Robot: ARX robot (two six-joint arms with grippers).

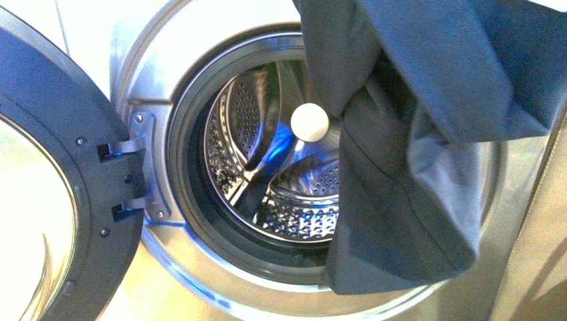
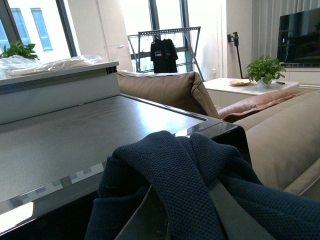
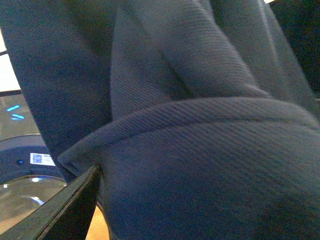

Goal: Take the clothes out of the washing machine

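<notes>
Item: clothes (image 1: 414, 167), one piece, hanging outside the washing machine (image 1: 154, 80) across the right of its opening, long axis vertical. Fabric is draping over my left claw (image 2: 165, 220) and crowding my right claw (image 3: 75, 200). I cannot tell whether either is pinching.

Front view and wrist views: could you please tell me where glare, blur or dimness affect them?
Front view: door glass blown out white, blue glow in the drum, clothes sharp. Left wrist view: windows overexposed, clothes' knit in focus. Right wrist view: clothes fill the frame, dim and soft.
</notes>
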